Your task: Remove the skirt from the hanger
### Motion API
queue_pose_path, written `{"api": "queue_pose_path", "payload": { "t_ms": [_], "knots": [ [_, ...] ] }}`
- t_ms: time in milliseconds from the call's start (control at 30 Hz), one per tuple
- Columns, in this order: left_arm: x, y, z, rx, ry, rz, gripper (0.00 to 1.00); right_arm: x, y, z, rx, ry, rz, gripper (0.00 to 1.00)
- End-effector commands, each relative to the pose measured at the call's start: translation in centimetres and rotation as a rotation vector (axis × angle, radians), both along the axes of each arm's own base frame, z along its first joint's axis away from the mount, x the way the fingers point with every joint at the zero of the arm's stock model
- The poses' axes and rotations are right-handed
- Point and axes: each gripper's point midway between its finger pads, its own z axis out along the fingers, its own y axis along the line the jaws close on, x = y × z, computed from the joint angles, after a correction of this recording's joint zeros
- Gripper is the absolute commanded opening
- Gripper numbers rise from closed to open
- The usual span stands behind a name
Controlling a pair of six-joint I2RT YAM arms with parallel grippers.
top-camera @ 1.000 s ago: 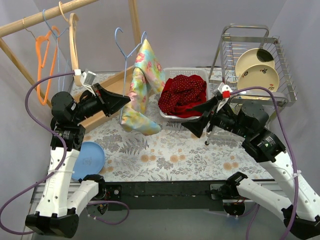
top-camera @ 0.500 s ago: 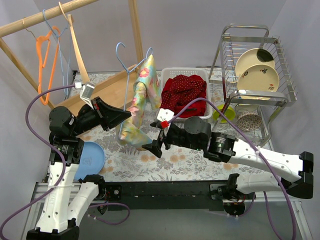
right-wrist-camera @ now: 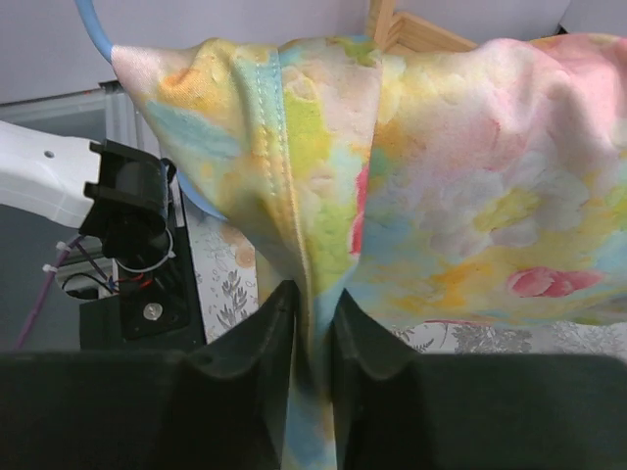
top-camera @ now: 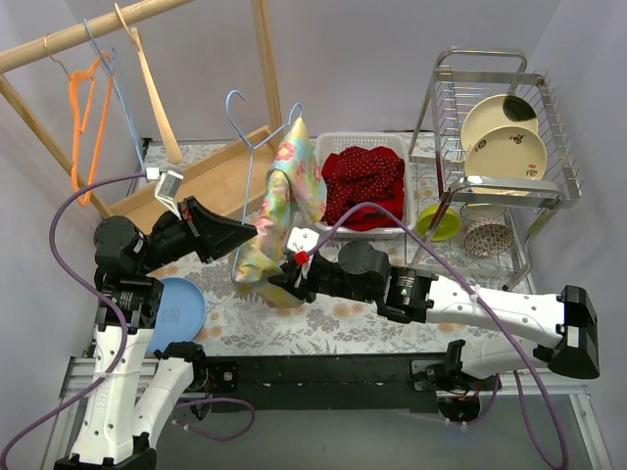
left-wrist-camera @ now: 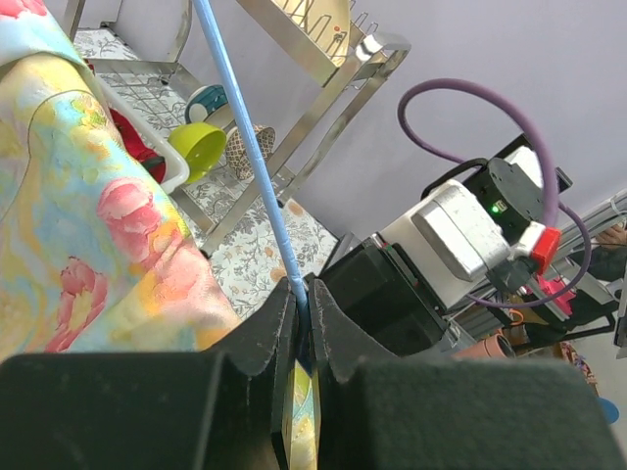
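Note:
A pastel floral skirt [top-camera: 284,186] hangs draped over a light blue wire hanger [top-camera: 242,122] above the middle of the table. My left gripper [top-camera: 253,231] is shut on the hanger's lower wire. In the left wrist view the blue hanger [left-wrist-camera: 245,147] runs down into the left gripper [left-wrist-camera: 306,304], with the skirt [left-wrist-camera: 88,225] beside it. My right gripper [top-camera: 274,284] reaches in low from the right. In the right wrist view the right gripper [right-wrist-camera: 313,304] is shut on a seamed fold of the skirt [right-wrist-camera: 441,176]. A bit of the hanger [right-wrist-camera: 93,29] shows at top left.
A white basket [top-camera: 358,137] holding red cloth [top-camera: 362,181] stands behind the skirt. A dish rack [top-camera: 490,59] with plates and a green bowl [top-camera: 439,222] are at the right. A blue plate [top-camera: 176,304] lies at the left. A wooden rail frame [top-camera: 265,59] carries an orange hanger [top-camera: 78,108].
The right arm swung from the right side across to the skirt's lower part and its jaws closed on the fabric. The left gripper, still holding the hanger, shifted slightly lower.

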Motion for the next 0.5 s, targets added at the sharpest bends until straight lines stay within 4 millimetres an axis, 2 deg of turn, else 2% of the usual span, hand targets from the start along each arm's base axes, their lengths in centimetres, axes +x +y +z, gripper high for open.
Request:
{"api": "queue_pose_path", "payload": {
  "t_ms": [0, 33, 133, 200, 233, 300, 333, 467],
  "knots": [
    [-0.8, 0.1, 0.8, -0.004, -0.063, 0.009, 0.0, -0.2, -0.4, 4.0, 0.158, -0.033, -0.003, 0.1],
    [-0.9, 0.2, 0.6, 0.0, -0.066, 0.013, 0.0, 0.0, -0.7, 4.3, 0.171, -0.035, -0.023, 0.02],
    [-0.9, 0.4, 0.1, 0.018, -0.063, 0.035, 0.0, 1.3, -2.6, 6.4, 0.2, -0.041, -0.126, 0.01],
    [-0.6, 0.6, -0.4, 0.034, -0.047, 0.058, 0.0, 2.4, -4.4, 9.3, 0.249, -0.057, -0.213, 0.01],
    [-0.2, 0.8, -0.6, 0.047, -0.056, 0.084, 0.0, 2.8, -5.1, 10.0, 0.248, -0.057, -0.246, 0.01],
    [0.2, 1.1, -1.1, 0.066, -0.041, 0.116, 0.0, 4.3, -7.5, 12.1, 0.264, -0.074, -0.368, 0.01],
    [0.5, 1.3, -1.3, 0.076, -0.045, 0.137, 0.0, 4.7, -8.6, 13.9, 0.281, -0.093, -0.401, 0.01],
    [0.8, 1.6, -2.3, 0.095, -0.035, 0.163, 0.0, 6.2, -13.5, 18.6, 0.354, -0.195, -0.561, 0.01]
  ]
}}
